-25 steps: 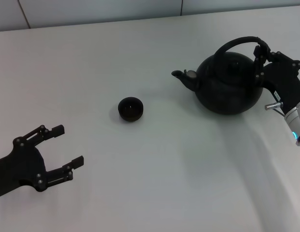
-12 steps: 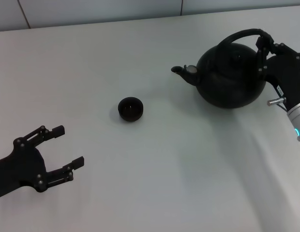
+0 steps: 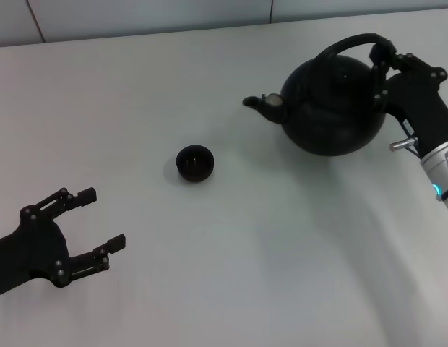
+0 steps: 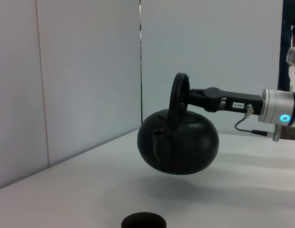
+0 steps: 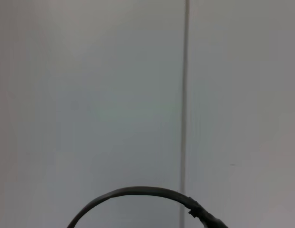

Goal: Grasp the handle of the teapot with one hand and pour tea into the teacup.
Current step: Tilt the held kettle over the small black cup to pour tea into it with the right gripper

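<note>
The matte-black teapot point(image 3: 331, 108) hangs in the air at the right, off the white table, its spout point(image 3: 254, 102) pointing left toward the teacup. My right gripper point(image 3: 381, 61) is shut on the right end of the arched handle point(image 3: 345, 48). The left wrist view shows the teapot point(image 4: 178, 142) clear of the table, with the handle point(image 4: 178, 95) held by the right arm. The small dark teacup point(image 3: 194, 163) stands on the table left of the spout, and its rim shows in the left wrist view point(image 4: 143, 220). My left gripper point(image 3: 94, 228) is open and empty at the front left.
The white table point(image 3: 231, 253) ends at a pale wall point(image 3: 137, 14) at the back. In the right wrist view only the handle's arc point(image 5: 133, 192) shows against the wall. The right arm's wrist point(image 3: 437, 163) stretches in from the right edge.
My right gripper has lifted the teapot off the table and carried it left, toward the teacup. The left arm and the teacup have not moved.
</note>
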